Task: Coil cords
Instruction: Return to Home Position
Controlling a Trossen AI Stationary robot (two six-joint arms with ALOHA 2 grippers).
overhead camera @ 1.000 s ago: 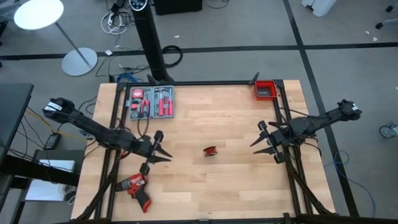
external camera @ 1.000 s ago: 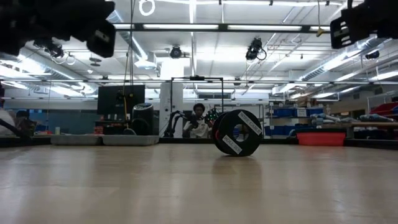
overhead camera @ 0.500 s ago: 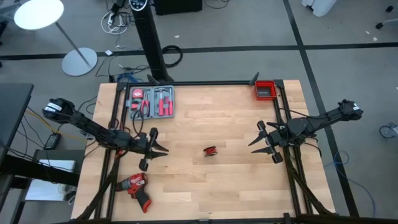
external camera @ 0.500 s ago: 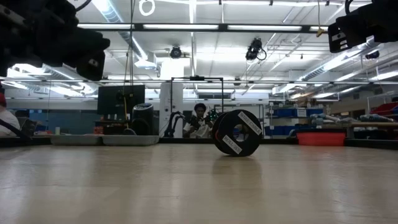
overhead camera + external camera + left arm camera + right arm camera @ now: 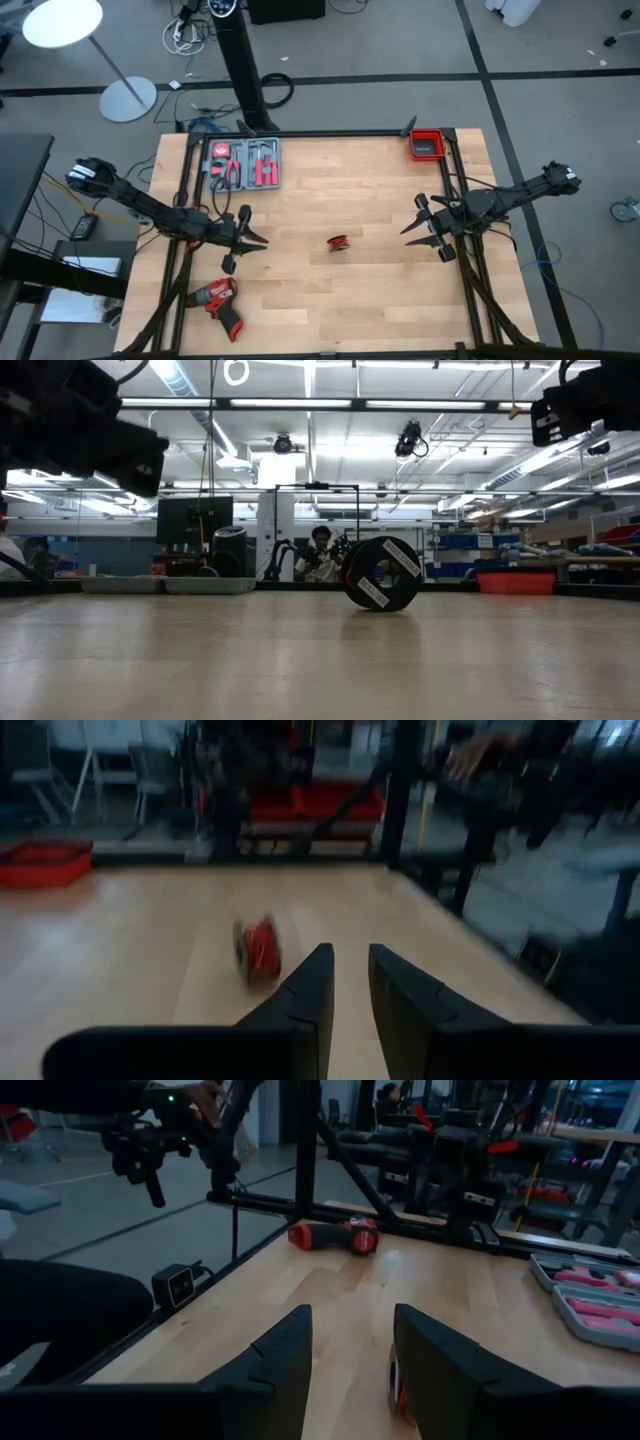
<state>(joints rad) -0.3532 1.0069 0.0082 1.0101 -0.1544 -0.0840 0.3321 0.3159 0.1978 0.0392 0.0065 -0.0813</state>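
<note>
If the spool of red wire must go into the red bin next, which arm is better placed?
Right, probably: the red bin stands on its side, and the right gripper, open, points at the spool.

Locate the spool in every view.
High view: spool at the centre of the table.
Low view: spool upright, just right of centre.
Left wrist view: spool ahead of the fingers.
Right wrist view: spool edge between the fingers.
Landmark: red bin, in all but the right wrist view.
</note>
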